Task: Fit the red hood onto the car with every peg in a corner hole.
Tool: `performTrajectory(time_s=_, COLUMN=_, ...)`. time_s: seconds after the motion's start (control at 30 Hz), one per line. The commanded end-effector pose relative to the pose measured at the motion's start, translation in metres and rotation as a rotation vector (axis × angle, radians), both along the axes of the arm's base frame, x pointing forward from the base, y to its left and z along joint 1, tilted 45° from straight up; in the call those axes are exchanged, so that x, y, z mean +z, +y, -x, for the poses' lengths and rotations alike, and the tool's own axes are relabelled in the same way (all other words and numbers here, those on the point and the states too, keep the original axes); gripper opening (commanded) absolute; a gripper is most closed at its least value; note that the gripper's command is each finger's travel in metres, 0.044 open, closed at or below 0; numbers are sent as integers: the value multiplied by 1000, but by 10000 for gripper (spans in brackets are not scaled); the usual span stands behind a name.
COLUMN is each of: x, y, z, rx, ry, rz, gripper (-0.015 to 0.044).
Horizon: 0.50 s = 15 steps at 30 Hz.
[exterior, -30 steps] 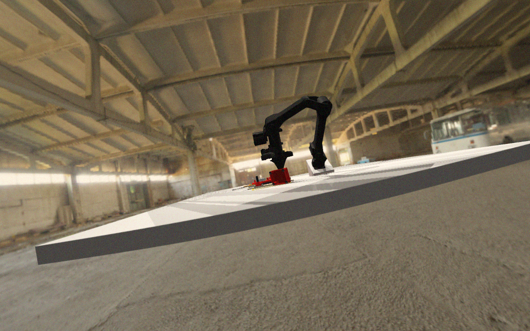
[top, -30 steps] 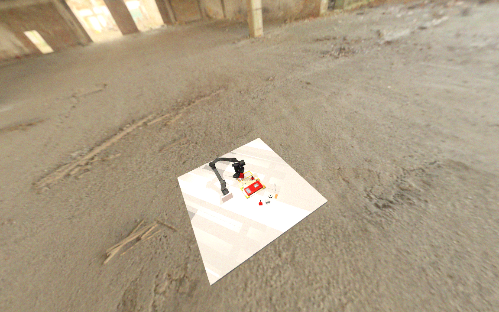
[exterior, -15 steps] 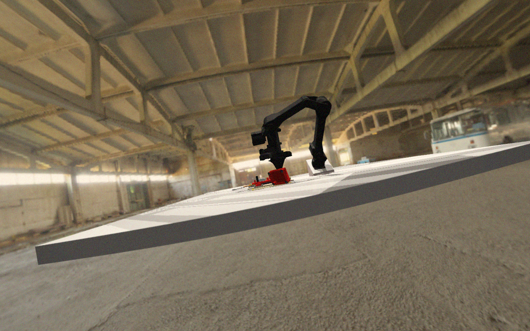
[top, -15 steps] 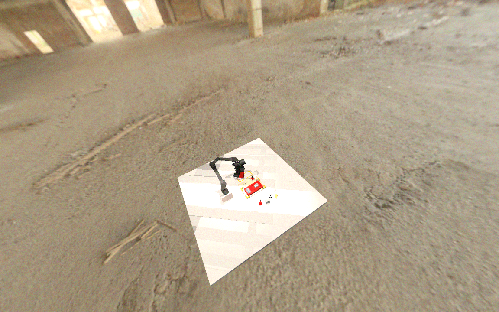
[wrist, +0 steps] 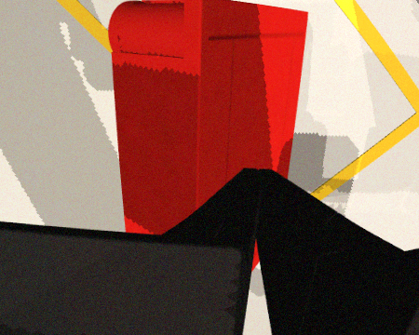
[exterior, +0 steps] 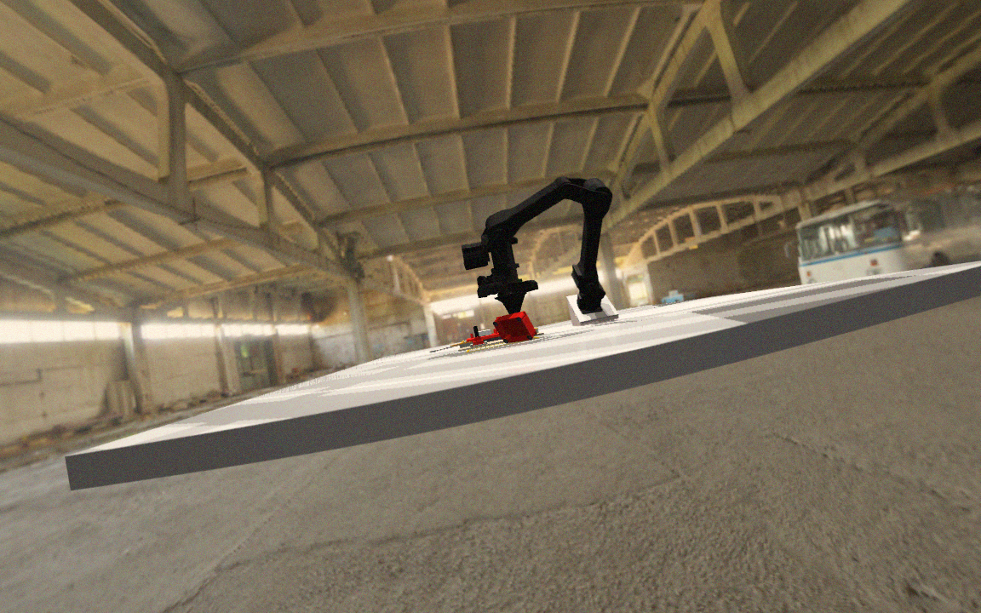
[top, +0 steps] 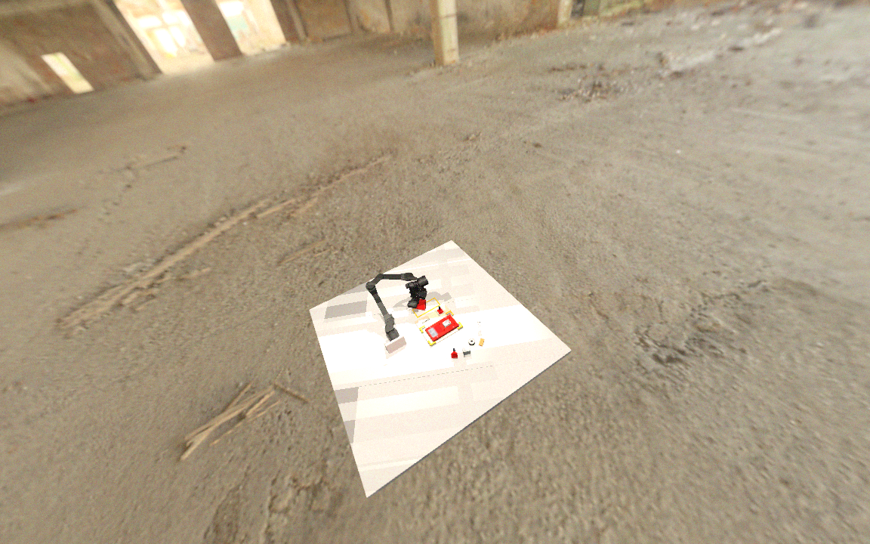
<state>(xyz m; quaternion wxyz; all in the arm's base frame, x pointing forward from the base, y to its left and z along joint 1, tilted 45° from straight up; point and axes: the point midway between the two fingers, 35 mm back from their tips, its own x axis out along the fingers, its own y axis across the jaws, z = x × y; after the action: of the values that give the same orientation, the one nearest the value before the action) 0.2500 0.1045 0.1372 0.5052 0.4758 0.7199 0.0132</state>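
The red hood (top: 421, 305) (exterior: 519, 326) (wrist: 158, 116) is up on a side or end within or beside the yellow outline and looks slightly tilted in the exterior view. My gripper (exterior: 511, 310) (wrist: 256, 183) points down, shut with its fingertips together and nothing held. The fingertips are right at the hood and overlap its lower part in the wrist view; whether they touch it cannot be told. The red chassis (top: 439, 329) lies in its jig with yellow corners (top: 461, 327). Grey parts show on its deck. The pegs are too small to make out, and the hood's holes are not visible.
The yellow outline (top: 435, 299) (wrist: 386, 53) is marked on the white table (top: 411, 412) (exterior: 372, 373). A small red and black part (top: 439, 310) stands between hood and chassis. Another red part (top: 454, 353), a grey block (top: 467, 353), a black wheel (top: 471, 342) and an orange piece (top: 481, 342) lie beyond the jig.
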Motion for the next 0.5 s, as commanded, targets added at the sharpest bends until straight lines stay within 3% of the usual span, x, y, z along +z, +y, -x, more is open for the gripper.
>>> performTrajectory(time_s=0.0, x=2, y=3, z=-2, rx=-1, ry=3, rz=-5, gripper=0)
performTrajectory(time_s=0.47, x=56, y=-56, z=-4, rx=-17, ry=1, rz=-9, gripper=0)
